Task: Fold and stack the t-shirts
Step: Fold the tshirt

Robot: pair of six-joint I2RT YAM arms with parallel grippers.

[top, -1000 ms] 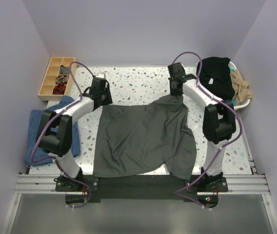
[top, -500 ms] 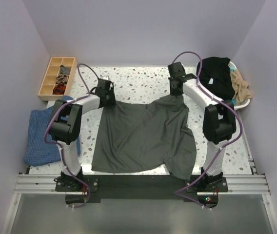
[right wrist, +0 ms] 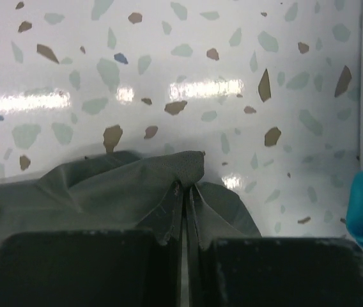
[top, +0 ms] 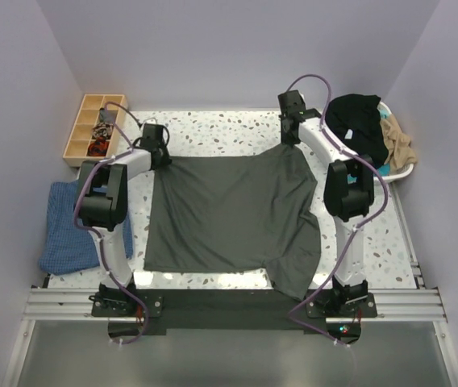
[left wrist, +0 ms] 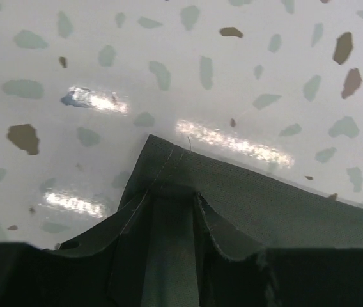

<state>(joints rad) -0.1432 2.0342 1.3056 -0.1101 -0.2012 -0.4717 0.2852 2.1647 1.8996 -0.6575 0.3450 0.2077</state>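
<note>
I have left gripper pressing on one far corner and right gripper pinching the other; charcoal t-shirt trails toward table's near edge.

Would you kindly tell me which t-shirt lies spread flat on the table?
The charcoal-grey t-shirt in the middle, one far corner pressed down by the left pincer and the other held by the right pincer; the black t-shirt and tan t-shirt sit bunched in the basket.

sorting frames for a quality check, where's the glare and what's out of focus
Top external: sharp and evenly lit, with a bright reflection along the near edge of the speckled terrazzo table. Left wrist: glare streaks on the table, crisp charcoal-grey cloth t-shirt, left gripper a dark blur. Right wrist: similar glare patches, right gripper a dark silhouette.
</note>
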